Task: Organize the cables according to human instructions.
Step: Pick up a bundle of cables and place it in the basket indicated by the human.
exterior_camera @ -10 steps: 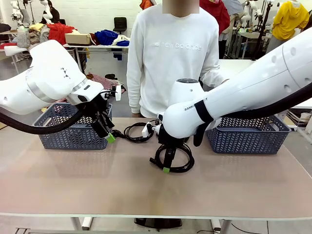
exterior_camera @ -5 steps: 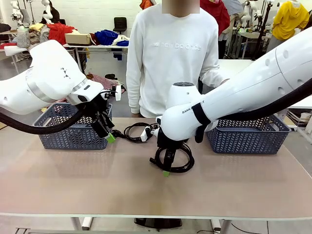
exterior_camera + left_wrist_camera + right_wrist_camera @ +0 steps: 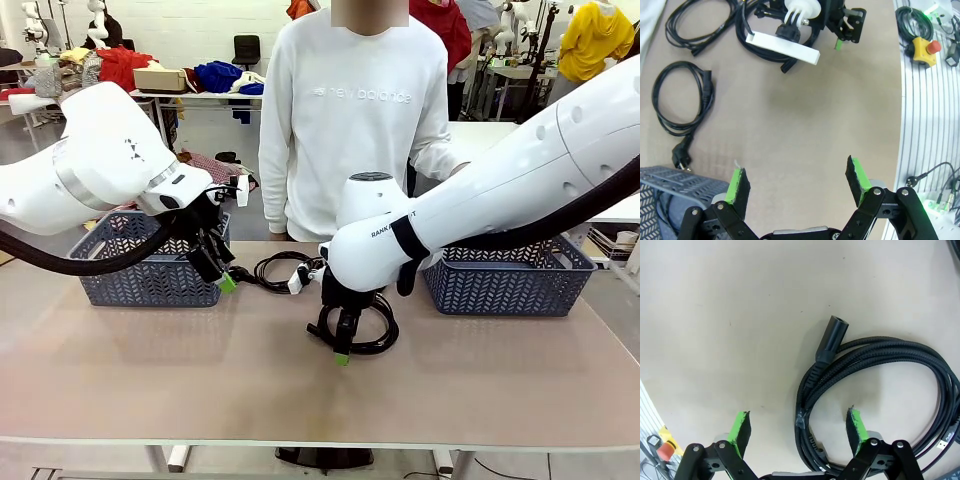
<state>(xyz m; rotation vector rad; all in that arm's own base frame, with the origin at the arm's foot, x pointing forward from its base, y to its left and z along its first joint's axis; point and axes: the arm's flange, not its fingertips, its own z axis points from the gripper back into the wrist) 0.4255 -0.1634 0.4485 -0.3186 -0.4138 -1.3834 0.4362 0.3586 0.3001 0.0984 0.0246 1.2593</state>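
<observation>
A braided black cable coil [image 3: 376, 340] lies mid-table, and my right gripper [image 3: 342, 352] stands over its left side, pointing down. In the right wrist view the right gripper [image 3: 799, 430] is open, its green pads straddling the coil's [image 3: 880, 372] taped left strands, with a cylindrical plug end [image 3: 832, 339] just ahead. A second coil [image 3: 272, 270] lies behind, near the person. My left gripper [image 3: 224, 280] hovers by the left basket; it [image 3: 797, 182] is open and empty above bare table. A thin coil [image 3: 684, 102] with a plug lies ahead of it to the left, and another cable [image 3: 697, 25] farther off.
Two blue-grey woven baskets stand at the back, one on the left [image 3: 150, 268] and one on the right [image 3: 510, 278]. A person in a white sweatshirt [image 3: 350, 120] stands at the far edge. A yellow box with a red button [image 3: 924, 47] sits on the rail beside the table.
My right gripper has sunk a little lower onto the coil and its wrist has shifted slightly left. The left arm has not moved.
</observation>
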